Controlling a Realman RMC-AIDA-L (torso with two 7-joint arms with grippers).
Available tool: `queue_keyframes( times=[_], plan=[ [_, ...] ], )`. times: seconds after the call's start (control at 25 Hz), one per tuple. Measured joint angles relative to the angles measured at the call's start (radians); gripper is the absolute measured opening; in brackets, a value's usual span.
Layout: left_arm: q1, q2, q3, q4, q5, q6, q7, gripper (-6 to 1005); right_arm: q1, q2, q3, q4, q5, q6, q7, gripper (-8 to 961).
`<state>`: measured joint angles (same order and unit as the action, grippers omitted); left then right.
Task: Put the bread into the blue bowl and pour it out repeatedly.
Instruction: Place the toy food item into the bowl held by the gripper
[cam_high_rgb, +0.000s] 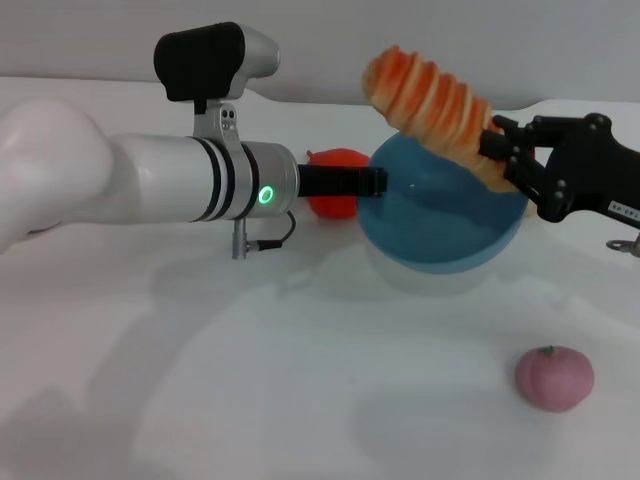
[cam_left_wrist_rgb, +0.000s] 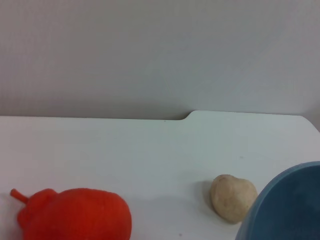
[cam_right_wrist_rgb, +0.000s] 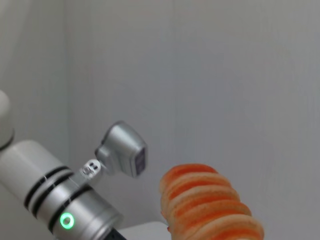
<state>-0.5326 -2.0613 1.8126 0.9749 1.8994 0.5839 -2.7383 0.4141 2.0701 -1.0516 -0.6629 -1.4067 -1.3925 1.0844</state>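
Observation:
In the head view the blue bowl (cam_high_rgb: 440, 225) is held off the table, tilted with its opening toward me, a shadow beneath it. My left gripper (cam_high_rgb: 375, 182) is shut on the bowl's left rim. My right gripper (cam_high_rgb: 500, 155) is shut on the lower end of the bread (cam_high_rgb: 425, 98), a ridged golden-orange loaf slanting up and left over the bowl's top rim. The bowl's edge shows in the left wrist view (cam_left_wrist_rgb: 287, 205). The bread shows in the right wrist view (cam_right_wrist_rgb: 210, 207).
A red tomato-like object (cam_high_rgb: 335, 185) lies behind the left gripper and shows in the left wrist view (cam_left_wrist_rgb: 75, 215). A small beige ball (cam_left_wrist_rgb: 233, 197) lies beside the bowl. A pink ball (cam_high_rgb: 554, 378) lies at the front right. The left arm (cam_high_rgb: 150, 190) spans the table's left half.

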Motion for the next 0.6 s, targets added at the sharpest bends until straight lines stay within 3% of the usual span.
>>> queue_keyframes(
  times=[0.4,0.6],
  plan=[
    [-0.004,0.003,0.0,0.002,0.0,0.002,0.001,8,-0.003,-0.003,-0.001,0.013,-0.03,0.033,0.03,125],
    [-0.004,0.004,-0.002,0.002,0.0,0.003,0.001,7,-0.002,-0.003,-0.001,0.007,-0.042,0.038,0.037,166]
  ],
)
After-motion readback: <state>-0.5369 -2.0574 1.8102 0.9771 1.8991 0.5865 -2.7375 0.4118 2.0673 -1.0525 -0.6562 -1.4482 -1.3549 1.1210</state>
